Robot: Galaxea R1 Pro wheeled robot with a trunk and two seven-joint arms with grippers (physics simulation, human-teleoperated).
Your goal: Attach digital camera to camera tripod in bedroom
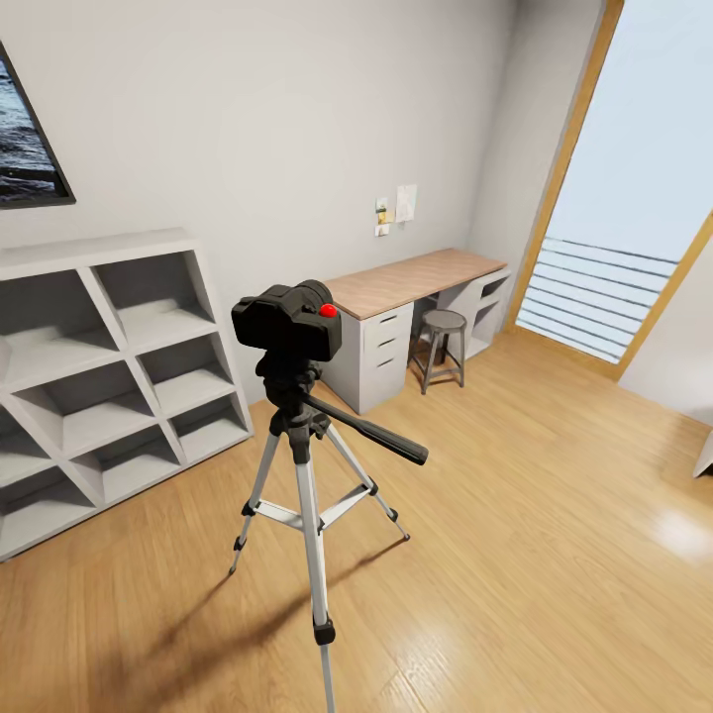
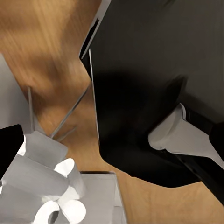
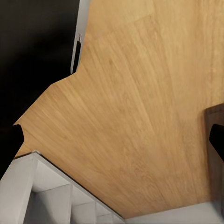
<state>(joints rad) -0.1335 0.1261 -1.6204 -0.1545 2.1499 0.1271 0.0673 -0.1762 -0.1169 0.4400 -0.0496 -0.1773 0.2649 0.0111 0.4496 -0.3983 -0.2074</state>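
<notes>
The digital camera (image 1: 289, 321), a matte-black box with a red button on top, sits on the black head of the camera tripod (image 1: 302, 465) in the middle of the bedroom's wood floor. The tripod's silver legs are spread and its long black pan handle (image 1: 371, 433) points right and down. In the left wrist view my left gripper (image 2: 112, 144) is open, with one black fingertip (image 2: 8, 149) at each side edge and nothing between them. My right gripper (image 3: 112, 140) is open too, its fingertips (image 3: 9, 142) wide apart over bare floor.
White cube shelves (image 1: 109, 376) stand against the left wall. A wooden-topped desk (image 1: 416, 279) with drawers and a round stool (image 1: 442, 347) sits behind the tripod. A large window (image 1: 634, 188) fills the right. My own black body (image 2: 154, 70) and pale arm link (image 2: 186, 137) show close by.
</notes>
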